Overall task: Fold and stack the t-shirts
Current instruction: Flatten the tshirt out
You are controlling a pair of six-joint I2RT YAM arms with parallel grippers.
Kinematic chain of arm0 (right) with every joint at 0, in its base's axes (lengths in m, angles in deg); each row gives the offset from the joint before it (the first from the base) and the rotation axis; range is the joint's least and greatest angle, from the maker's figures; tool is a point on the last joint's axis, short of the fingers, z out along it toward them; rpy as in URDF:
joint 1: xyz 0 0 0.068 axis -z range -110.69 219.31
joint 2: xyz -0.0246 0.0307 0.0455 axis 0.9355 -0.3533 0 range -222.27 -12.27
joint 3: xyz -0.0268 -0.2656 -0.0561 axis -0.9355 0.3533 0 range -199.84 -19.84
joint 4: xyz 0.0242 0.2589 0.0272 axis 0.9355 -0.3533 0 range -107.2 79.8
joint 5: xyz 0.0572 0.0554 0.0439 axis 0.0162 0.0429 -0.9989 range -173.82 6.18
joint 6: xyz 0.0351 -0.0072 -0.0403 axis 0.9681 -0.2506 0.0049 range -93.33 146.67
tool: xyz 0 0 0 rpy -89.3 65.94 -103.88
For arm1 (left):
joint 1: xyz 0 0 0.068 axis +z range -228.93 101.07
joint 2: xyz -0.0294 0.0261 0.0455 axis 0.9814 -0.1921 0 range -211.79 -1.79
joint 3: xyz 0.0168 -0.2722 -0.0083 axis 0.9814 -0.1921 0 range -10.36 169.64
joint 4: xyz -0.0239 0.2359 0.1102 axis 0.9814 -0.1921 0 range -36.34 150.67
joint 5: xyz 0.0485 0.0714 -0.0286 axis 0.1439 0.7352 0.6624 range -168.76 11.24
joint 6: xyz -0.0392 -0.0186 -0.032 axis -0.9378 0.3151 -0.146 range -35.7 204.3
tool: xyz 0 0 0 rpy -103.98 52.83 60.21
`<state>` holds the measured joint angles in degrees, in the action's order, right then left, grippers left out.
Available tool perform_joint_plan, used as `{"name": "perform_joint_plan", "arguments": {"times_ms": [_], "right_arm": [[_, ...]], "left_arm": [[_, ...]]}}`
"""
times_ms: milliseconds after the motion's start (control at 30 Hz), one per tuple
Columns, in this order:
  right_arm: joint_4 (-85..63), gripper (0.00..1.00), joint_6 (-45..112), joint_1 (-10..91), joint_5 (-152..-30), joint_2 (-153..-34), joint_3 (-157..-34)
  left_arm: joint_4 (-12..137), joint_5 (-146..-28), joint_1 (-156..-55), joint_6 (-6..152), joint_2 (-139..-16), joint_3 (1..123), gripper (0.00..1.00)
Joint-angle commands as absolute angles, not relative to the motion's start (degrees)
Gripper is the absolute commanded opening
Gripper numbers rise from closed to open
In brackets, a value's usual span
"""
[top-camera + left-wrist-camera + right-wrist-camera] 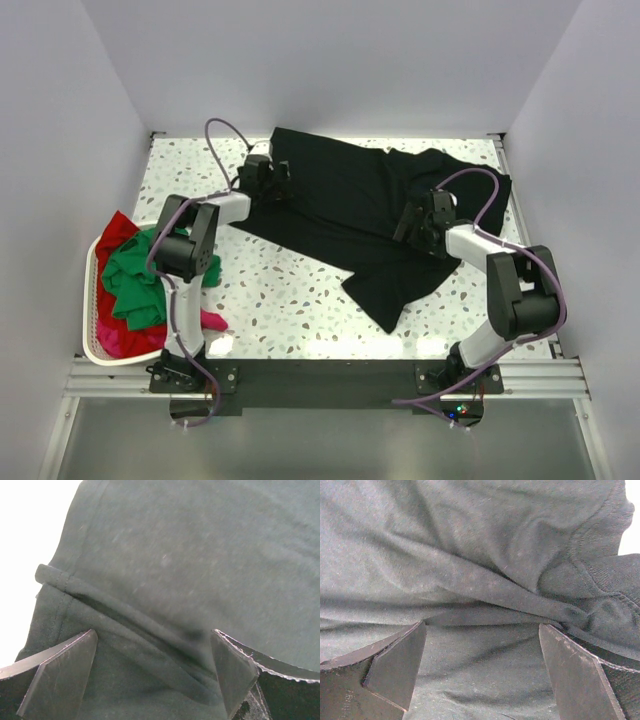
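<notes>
A spread t-shirt (340, 205) lies across the far and middle part of the counter (290, 300), its lower end reaching toward the near right. The jaws of the left arm (222, 210) stand over its left edge, and those of the right arm (478, 245) over its right part. Each pair straddles a fold of cloth. A basket (88, 300) sits at the counter's near left edge, beside the left arm's base. A heap of t-shirts (130, 280) lies in it, one hanging over the right rim onto the counter.

What surrounds the work: table, basket, walls, rail.
You see a white table (290, 300) with small dark speckles. A white basket (89, 300) sits at its near left corner, close to the left wall. Plain pale walls (330, 60) close it on three sides, and a metal rail (100, 378) runs along the near edge.
</notes>
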<state>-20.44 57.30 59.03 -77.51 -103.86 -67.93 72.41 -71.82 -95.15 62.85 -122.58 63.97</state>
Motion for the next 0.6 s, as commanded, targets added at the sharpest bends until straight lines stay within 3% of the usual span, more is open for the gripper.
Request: {"name": "perform_joint_plan", "arguments": {"times_ms": [0, 267, 433, 567], "right_arm": [[-24.4, 0.99, 56.9, 59.6, -73.9, -105.5, -70.0], [-23.5, 0.99, 55.7, 59.7, -75.6, -105.5, -71.3], [-22.0, 0.99, 55.3, 59.6, -76.8, -105.0, -70.4], [-20.8, 0.99, 55.3, 59.7, -77.8, -105.3, -70.2]], "left_arm": [[70.0, -74.1, -96.6, 64.1, -125.8, 67.4, 1.00], [70.7, -67.6, -96.7, 66.1, -113.3, 63.1, 1.00], [68.2, -56.9, -95.3, 68.2, -103.0, 56.7, 1.00], [66.6, -59.3, -90.4, 65.8, -99.7, 51.4, 0.98]]}}
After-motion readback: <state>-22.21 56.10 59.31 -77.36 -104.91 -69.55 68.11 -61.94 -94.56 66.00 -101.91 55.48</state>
